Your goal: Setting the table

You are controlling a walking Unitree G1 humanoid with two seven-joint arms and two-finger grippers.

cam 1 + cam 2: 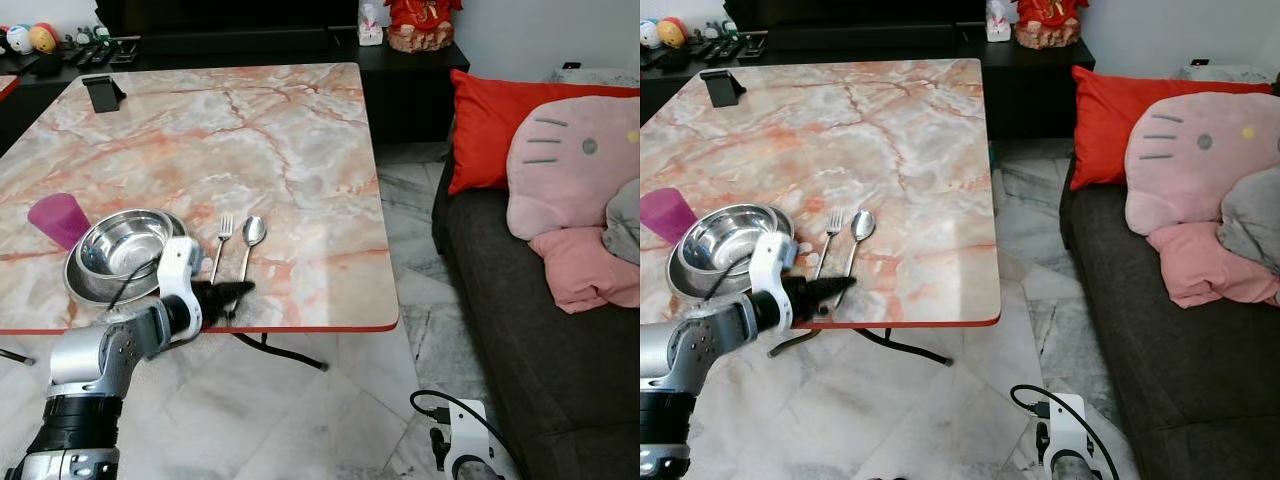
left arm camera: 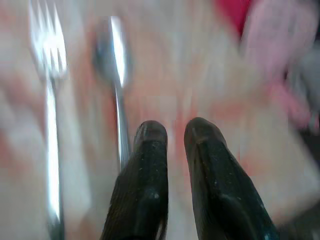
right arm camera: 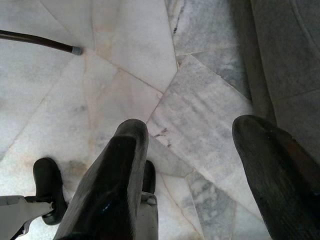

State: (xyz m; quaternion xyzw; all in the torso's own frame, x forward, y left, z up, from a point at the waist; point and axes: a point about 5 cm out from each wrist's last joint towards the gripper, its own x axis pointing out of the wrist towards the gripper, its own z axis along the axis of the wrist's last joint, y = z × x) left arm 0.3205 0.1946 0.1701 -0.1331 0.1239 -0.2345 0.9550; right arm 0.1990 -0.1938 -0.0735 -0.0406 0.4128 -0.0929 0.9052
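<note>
On the marble table (image 1: pixel 300 180), near the middle of its front edge, a steel bowl (image 1: pixel 122 243) sits on a steel plate (image 1: pixel 80 290). A purple cup (image 1: pixel 58 218) stands to the bowl's left. A fork (image 1: pixel 222 243) and a spoon (image 1: pixel 251 238) lie side by side just right of the bowl. My left gripper (image 1: pixel 240 292) hovers at the table's front edge, just below the two handles, slightly open with nothing in it. The blurred left wrist view has its fingertips (image 2: pixel 150 135) beside the spoon's (image 2: pixel 116 75) handle. My right gripper (image 3: pixel 195 150) hangs open over the floor.
A dark sofa (image 1: pixel 540 330) with a red cushion (image 1: pixel 490 120) and a pink pillow (image 1: pixel 570 165) stands to the right, across a strip of marble floor (image 1: pixel 400 220). A black phone stand (image 1: pixel 102 93) sits at the table's far left. A black cabinet (image 1: pixel 400 70) runs behind.
</note>
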